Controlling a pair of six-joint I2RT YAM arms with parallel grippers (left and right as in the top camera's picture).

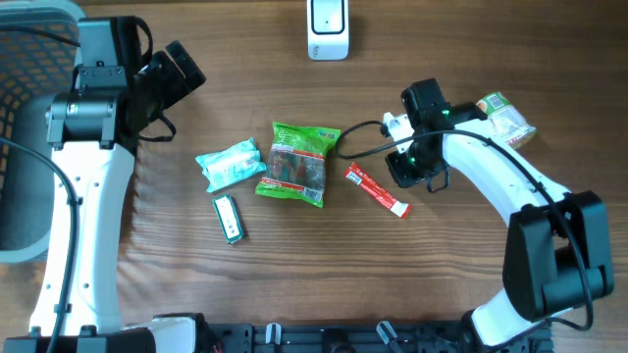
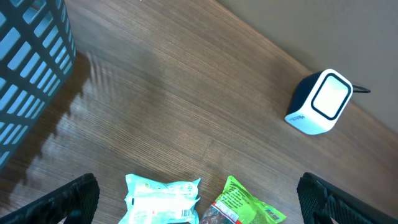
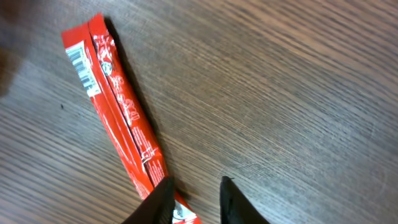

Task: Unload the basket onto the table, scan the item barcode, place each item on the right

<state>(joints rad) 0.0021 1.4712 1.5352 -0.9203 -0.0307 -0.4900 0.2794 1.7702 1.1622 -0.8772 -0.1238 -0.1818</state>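
While the left gripper (image 2: 199, 190) gapes wide, one teal packet (image 1: 231, 164), one small bar (image 1: 228, 218), one green bag (image 1: 297, 164) and one scanner (image 1: 328, 29) sit left of the one red stick (image 1: 377, 189), which slants upper left to lower right, barcode up; the right gripper (image 3: 194, 183) is at its end, jaws slightly apart.

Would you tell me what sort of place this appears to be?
Probably a mock checkout: a barcode scanner stands on the wooden table, a green snack bag and red stick packet lie nearby, with a blue basket alongside.
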